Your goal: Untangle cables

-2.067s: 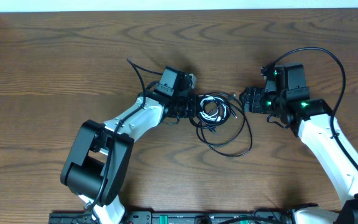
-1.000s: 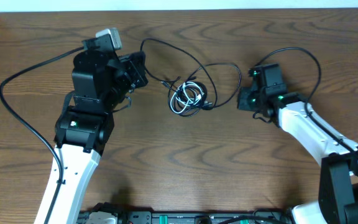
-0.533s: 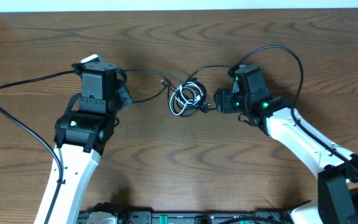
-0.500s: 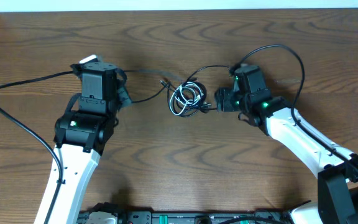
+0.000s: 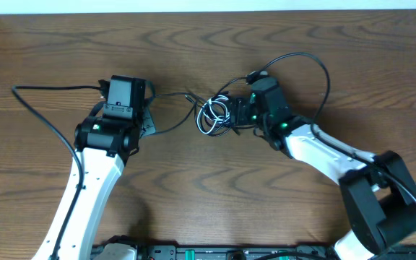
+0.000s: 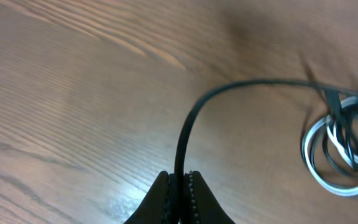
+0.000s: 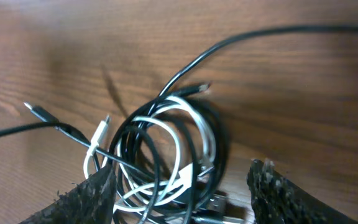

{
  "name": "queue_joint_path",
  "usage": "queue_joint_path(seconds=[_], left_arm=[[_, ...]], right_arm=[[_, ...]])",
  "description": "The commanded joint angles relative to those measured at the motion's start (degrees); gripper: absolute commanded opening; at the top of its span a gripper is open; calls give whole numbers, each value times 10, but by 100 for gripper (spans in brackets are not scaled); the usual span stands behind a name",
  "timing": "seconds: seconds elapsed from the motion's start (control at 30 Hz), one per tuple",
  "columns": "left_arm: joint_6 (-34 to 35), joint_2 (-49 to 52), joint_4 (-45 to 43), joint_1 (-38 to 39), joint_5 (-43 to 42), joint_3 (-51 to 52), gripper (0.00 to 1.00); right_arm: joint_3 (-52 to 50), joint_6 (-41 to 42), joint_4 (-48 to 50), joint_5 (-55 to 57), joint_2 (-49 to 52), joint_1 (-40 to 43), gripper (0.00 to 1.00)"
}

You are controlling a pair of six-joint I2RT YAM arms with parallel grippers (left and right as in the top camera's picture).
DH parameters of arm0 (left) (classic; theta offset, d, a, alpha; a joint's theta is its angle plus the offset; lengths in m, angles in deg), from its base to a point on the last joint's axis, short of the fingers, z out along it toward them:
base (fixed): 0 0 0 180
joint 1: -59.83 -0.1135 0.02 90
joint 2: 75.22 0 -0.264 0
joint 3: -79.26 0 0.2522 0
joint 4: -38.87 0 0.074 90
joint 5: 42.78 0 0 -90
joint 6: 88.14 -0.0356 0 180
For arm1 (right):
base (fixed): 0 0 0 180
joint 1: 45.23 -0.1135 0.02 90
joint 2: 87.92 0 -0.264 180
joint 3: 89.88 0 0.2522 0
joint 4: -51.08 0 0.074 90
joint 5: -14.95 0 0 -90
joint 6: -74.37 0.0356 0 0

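The cables lie as a small tangle [image 5: 215, 114] of black and white loops in the middle of the table. One black cable [image 6: 194, 118] runs out of the tangle [image 6: 344, 149] to my left gripper [image 6: 180, 186], which is shut on it. In the overhead view the left gripper [image 5: 147, 123] sits left of the tangle. My right gripper [image 7: 182, 199] stands open astride the near side of the tangle [image 7: 166, 155], one finger [image 7: 86, 199] on each side of it, close to a plug end. From above, the right gripper [image 5: 238, 112] is at the tangle's right edge.
The wooden table [image 5: 208, 188] has a white strip along its far edge [image 5: 208, 6]. The left arm's thick black wire [image 5: 42, 101] loops out to the left. The right arm's wire [image 5: 316, 65] arcs over behind the right wrist.
My right gripper stayed open and moved left up to the tangle. The left gripper, still shut on the black cable, moved up and left, away from the tangle.
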Motion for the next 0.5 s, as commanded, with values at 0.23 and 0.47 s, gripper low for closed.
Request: queue_joint_path(seconds=[0.23, 0.47], left_arm=[[-33, 40, -8, 0, -45, -5, 7], [-33, 40, -15, 0, -45, -5, 7]], right_arm=[[57, 1, -12, 17, 83, -35, 61], [57, 12, -23, 92, 107, -68, 23]])
